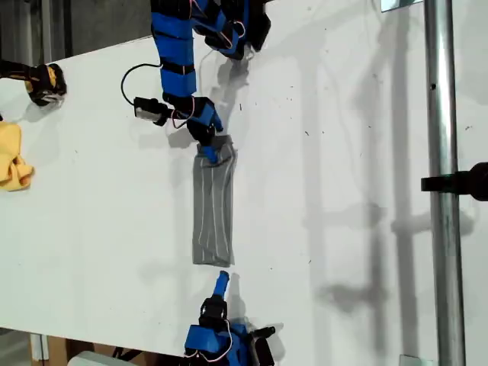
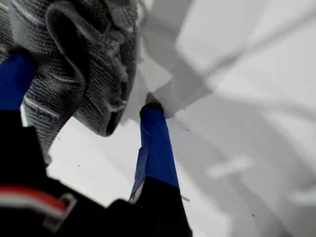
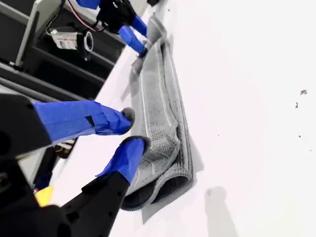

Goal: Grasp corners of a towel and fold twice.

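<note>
While the towel (image 1: 213, 210) is lying folded into a long narrow strip near the middle of the white table (image 1: 343, 191), my first gripper (image 1: 210, 146) is sitting at the strip's far end in the exterior view, its blue-taped jaws spread apart with one finger buried in a bunched fold of grey knit and the other resting on bare table just beside the cloth; the jaws are not pinching it. My second gripper (image 1: 221, 282) is hovering just off the strip's near end, jaws slightly parted with a small gap between the tips, holding nothing; its wrist view is showing the rolled, layered edge of the towel right beside the lower fingertip. The fabric is reading as soft, coarse-woven grey with thin white stripes running lengthwise, rounded at the folded ends. A small yellow cloth (image 1: 13, 156) is lying crumpled at the exterior view's left edge, well apart, and a metal pole (image 1: 442, 183) is running along that view's right side.
</note>
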